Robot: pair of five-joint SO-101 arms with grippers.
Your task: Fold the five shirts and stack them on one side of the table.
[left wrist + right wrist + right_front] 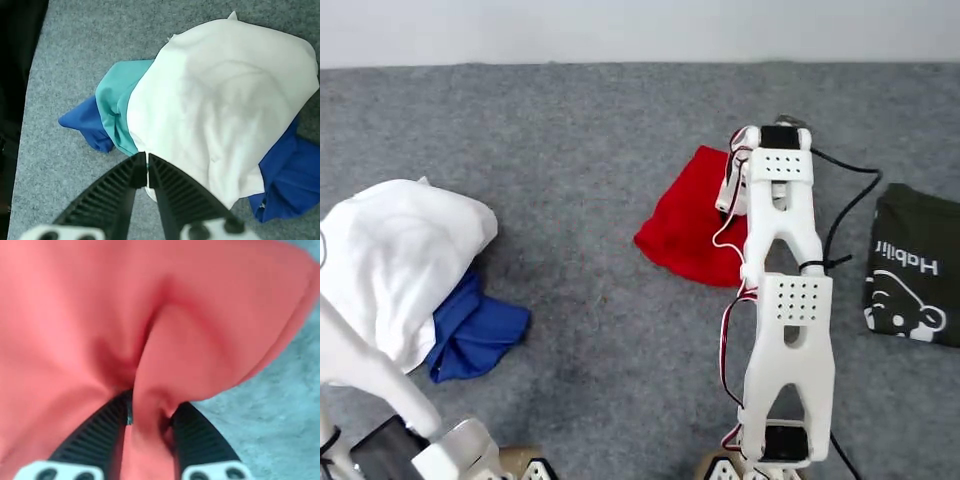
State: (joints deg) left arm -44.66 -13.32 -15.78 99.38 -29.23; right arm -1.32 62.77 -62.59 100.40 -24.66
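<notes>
A crumpled white shirt (400,250) lies at the table's left, on top of a blue shirt (475,330). In the left wrist view the white shirt (225,100) also covers a teal shirt (117,105) and the blue shirt (290,170). My left gripper (147,161) is shut on nothing, well above the shirts. A red shirt (685,230) lies bunched right of centre under my right arm. My right gripper (150,415) is shut on a raised fold of the red shirt (150,315). A folded dark green shirt (915,265) lies at the far right.
Grey carpet-like table cover (570,150) stretches bare across the back and between the two piles. The right arm's cable (845,210) loops toward the dark green shirt. Both arm bases stand at the front edge.
</notes>
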